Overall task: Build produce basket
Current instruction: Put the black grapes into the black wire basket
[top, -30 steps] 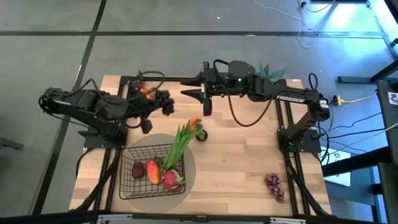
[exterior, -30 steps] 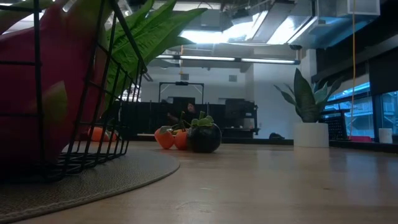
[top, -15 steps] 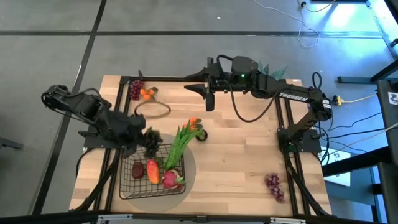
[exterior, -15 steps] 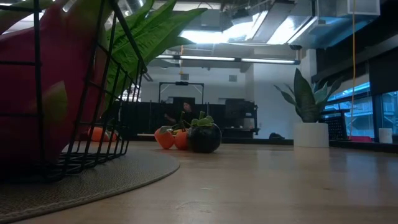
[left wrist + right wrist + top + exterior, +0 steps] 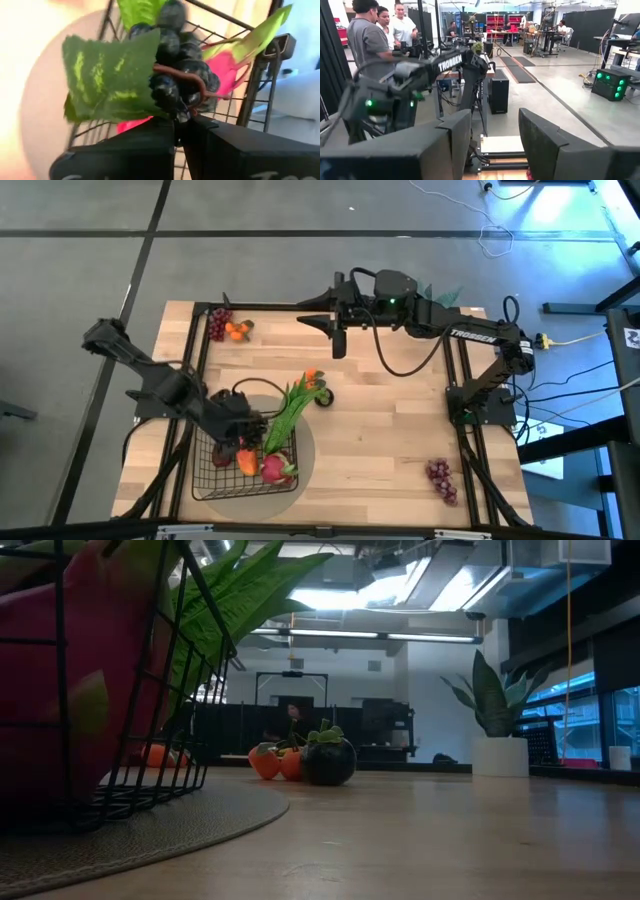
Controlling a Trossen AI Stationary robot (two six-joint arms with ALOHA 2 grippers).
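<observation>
My left gripper (image 5: 243,423) hovers over the black wire basket (image 5: 205,480), shut on a dark grape bunch (image 5: 180,75) with a green leaf (image 5: 110,80). In the basket lie a mango (image 5: 245,458), a pink dragon fruit (image 5: 275,469), a dark fruit (image 5: 221,452) and long green stalks (image 5: 290,408) that lean out over its far rim. My right gripper (image 5: 325,330) waits open, in the air near the table's far edge. A red-purple grape bunch (image 5: 440,478) lies on the near right of the table. My left gripper pinches the brown stem (image 5: 176,114) of the dark grape bunch between its two fingers. The bunch and its leaf stick out past the fingertips, lifted clear, above the basket's mesh (image 5: 250,100) and the dragon fruit (image 5: 225,70).
Another grape bunch (image 5: 217,323) and small oranges (image 5: 236,330) sit at the far left corner. A dark round fruit (image 5: 325,397) and small orange fruits (image 5: 313,377) lie mid-table. The basket stands on a round grey mat (image 5: 305,445). A potted plant (image 5: 495,730) stands far right. People show in the room.
My left gripper has carried the dark grape bunch from the table's far left toward the near edge, ending over the basket. The bunch stayed in its shut fingers. My right gripper shifted slightly and then kept still.
</observation>
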